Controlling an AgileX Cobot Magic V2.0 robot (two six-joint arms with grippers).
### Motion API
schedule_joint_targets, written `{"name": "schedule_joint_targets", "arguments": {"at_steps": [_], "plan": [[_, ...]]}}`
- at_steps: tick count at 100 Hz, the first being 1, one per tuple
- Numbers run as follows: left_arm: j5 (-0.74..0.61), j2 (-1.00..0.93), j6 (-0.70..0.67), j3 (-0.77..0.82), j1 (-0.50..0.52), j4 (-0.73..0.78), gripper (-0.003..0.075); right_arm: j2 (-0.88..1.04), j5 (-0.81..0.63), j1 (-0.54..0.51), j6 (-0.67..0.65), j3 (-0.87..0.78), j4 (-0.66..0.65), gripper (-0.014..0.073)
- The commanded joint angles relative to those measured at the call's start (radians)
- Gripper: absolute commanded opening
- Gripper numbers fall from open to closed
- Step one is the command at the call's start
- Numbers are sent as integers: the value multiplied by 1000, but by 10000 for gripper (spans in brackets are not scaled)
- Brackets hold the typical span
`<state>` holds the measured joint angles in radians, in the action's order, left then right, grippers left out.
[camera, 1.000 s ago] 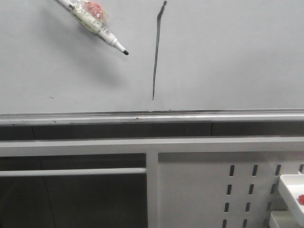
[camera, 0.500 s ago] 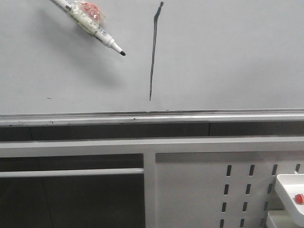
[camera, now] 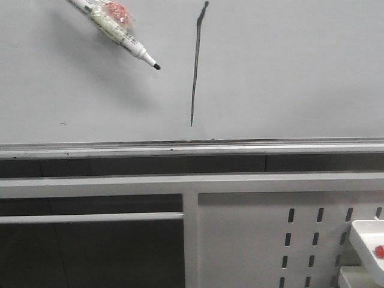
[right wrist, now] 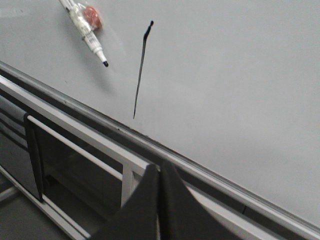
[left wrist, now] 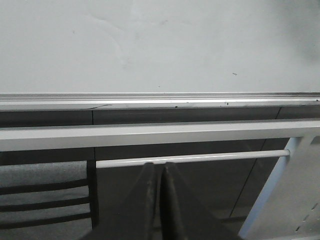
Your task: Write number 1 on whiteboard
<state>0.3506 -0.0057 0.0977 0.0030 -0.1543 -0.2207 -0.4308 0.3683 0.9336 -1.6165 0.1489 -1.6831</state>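
The number 1 (camera: 196, 60) is a thin, slightly slanted black stroke on the whiteboard (camera: 288, 72), with a small blob at its top end. It also shows in the right wrist view as the number 1 (right wrist: 140, 70). A white marker (camera: 114, 29) with a red lump taped to it is out in front of the board up and left of the stroke, its black tip uncapped. No gripper touches the marker (right wrist: 86, 29). My left gripper (left wrist: 160, 166) is shut and empty below the board's rail. My right gripper (right wrist: 160, 166) is shut and empty as well.
A silver rail (camera: 240, 147) runs along the board's lower edge, with white frame bars (camera: 90, 217) beneath it. A white perforated panel (camera: 252, 240) stands at the lower right. Beside it a white tray (camera: 366, 240) holds a small red thing.
The whole front view swayed a few pixels left and back. The marker and the stroke keep their places.
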Motion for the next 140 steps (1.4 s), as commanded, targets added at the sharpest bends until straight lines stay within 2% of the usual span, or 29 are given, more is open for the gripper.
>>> {"name": "schedule_joint_targets", "arguments": {"at_steps": [1,17,26,43,51,61,66,84,95,114,140], "plan": [[-34,-22,-9,36,0,-22,-20,-4,18,-5,192,55,170,-71],[-34,-22,-9,36,0,-22,-20,-2,14,-5,620,109,601,-71],[-34,-22,-9,36,0,-22,-20,-2,16,-5,801,123,823,-71],[-34,-22,-9,36,0,-22,-20,28,-6,-23,1027,121,1041,-71],[-34,-22,-9,36,0,-22,-20,60,-59,-88,1172,121,1154,-71],[-34,-22,-9,36,0,-22,-20,108,-153,-208,1391,114,1400,-71],[-34,-22,-9,36,0,-22,-20,127,-228,-276,1473,88,1446,-71],[-34,-22,-9,36,0,-22,-20,152,-571,-507,1466,-77,1451,-71],[-34,-22,-9,36,0,-22,-20,152,-676,-588,1459,-174,1510,-71],[-34,-22,-9,36,0,-22,-20,188,-491,-633,1459,-170,1572,-71],[-34,-22,-9,36,0,-22,-20,292,-204,-640,1459,-170,1574,-71]]}}
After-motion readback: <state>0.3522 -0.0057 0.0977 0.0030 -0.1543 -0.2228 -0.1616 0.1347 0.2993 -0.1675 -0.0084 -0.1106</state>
